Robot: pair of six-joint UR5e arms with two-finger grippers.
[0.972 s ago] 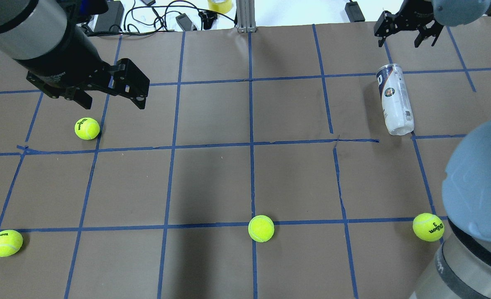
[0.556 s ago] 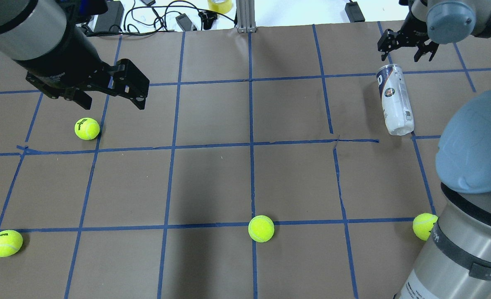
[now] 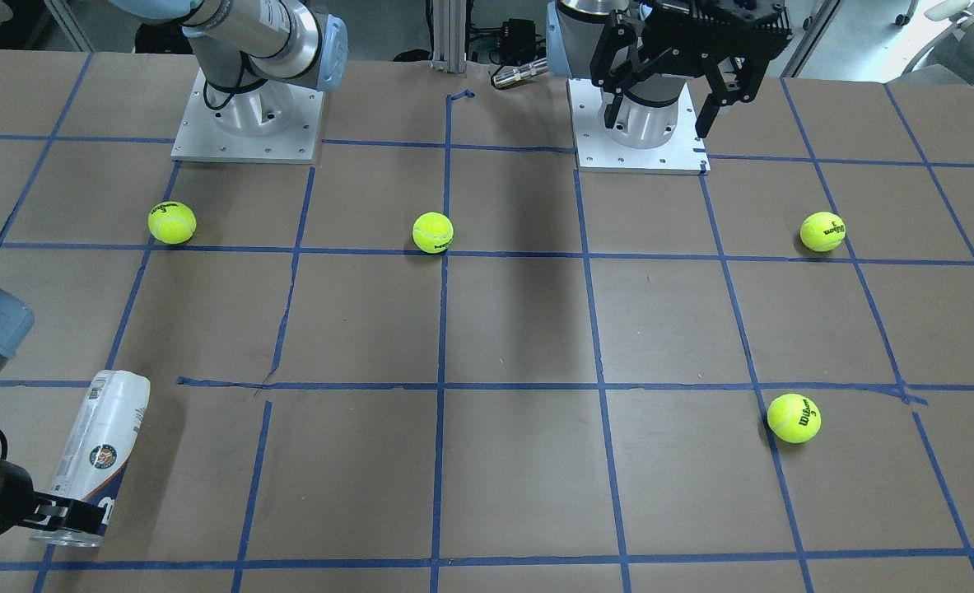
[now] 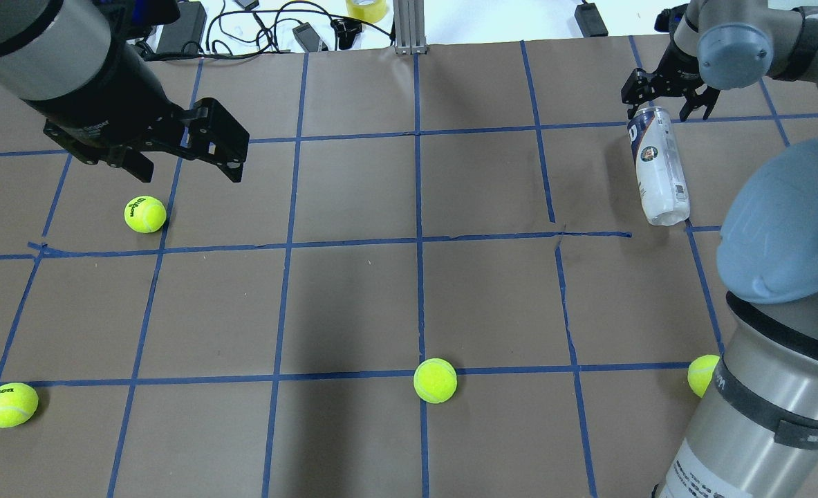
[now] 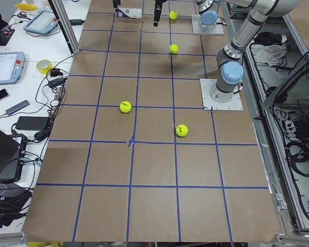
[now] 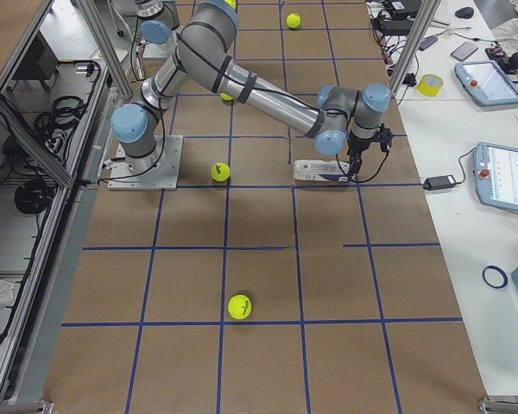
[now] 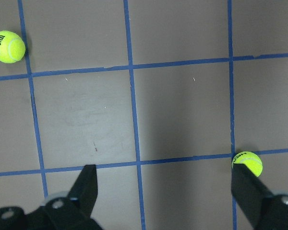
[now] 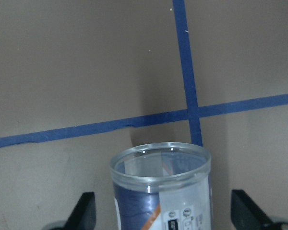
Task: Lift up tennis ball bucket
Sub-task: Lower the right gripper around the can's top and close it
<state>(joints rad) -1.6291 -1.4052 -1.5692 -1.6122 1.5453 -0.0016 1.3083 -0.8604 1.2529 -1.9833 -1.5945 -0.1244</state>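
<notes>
Your right gripper (image 4: 661, 109) straddled the far end of the tennis ball bucket (image 4: 657, 173) lying on the counter (image 4: 353, 187), fingers spread; your left gripper (image 4: 186, 169) also had spread fingers.

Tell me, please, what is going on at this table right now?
The right gripper is at the open end of the tennis ball bucket, which lies on its side on the table. Its fingers are open, one on each side, with a gap to the bucket in the right wrist view, so nothing is gripped or lifted yet. The left gripper hangs open above the table near one tennis ball, holding nothing. The other tennis balls lie scattered.
</notes>
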